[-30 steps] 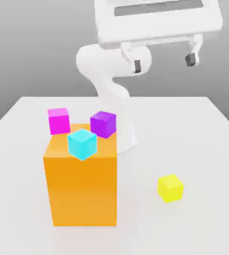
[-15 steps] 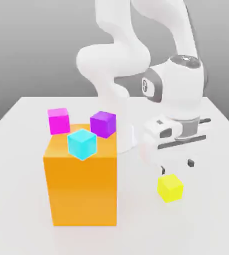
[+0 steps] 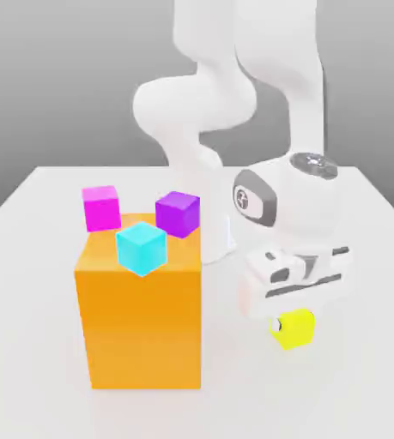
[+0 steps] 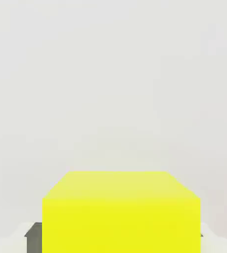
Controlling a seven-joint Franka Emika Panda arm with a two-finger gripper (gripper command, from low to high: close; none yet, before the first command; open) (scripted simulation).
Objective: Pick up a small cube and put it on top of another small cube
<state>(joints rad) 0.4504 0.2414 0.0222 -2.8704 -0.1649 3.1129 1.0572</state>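
One yellow cube [image 3: 294, 329] between the tool's fingers [image 4: 34, 239]

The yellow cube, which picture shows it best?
The hand view shows the yellow cube best, because it looks big there, with the gripper's fingers right against its sides. The exterior view shows it smaller, partly behind the gripper, but you can see it's on the table, to the right of the orange block.

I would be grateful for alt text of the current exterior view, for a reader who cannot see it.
A white robot arm's gripper closes on a small yellow cube on a pale table. On the exterior view's left, magenta, purple and cyan cubes appear at an orange block's top.
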